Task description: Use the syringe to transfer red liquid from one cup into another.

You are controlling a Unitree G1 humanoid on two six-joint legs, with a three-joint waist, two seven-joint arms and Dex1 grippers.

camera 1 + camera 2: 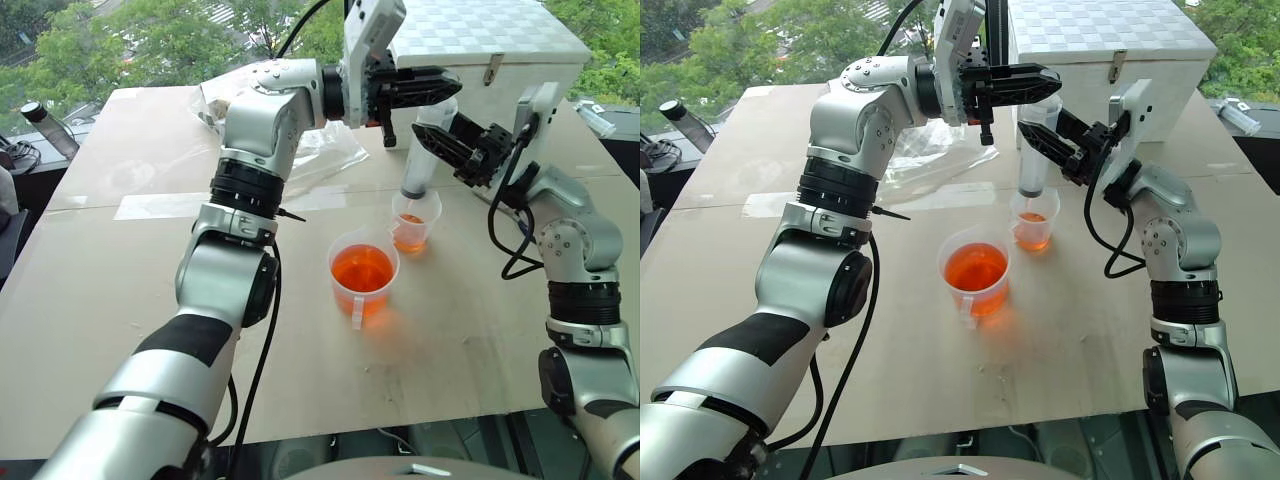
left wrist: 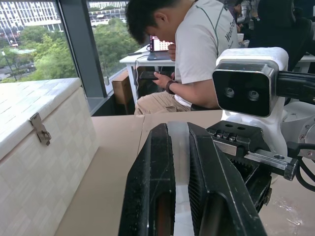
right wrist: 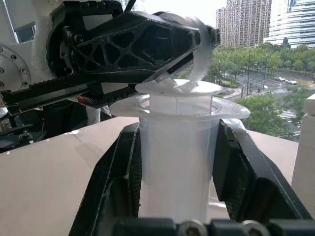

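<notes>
No legible text or labels.

Both head cameras look forward and down over the table (image 1: 120,300) from above the arms, sharing nearly one scene. Each wrist camera sits close behind its own fingers, looking level across the tabletop.

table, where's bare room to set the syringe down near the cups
The table is bare left of the wide beaker and along the near edge in front of it. It is crowded behind: the small cup sits under the syringe, both claws meet there, and the plastic bag and white box lie beyond.
</notes>
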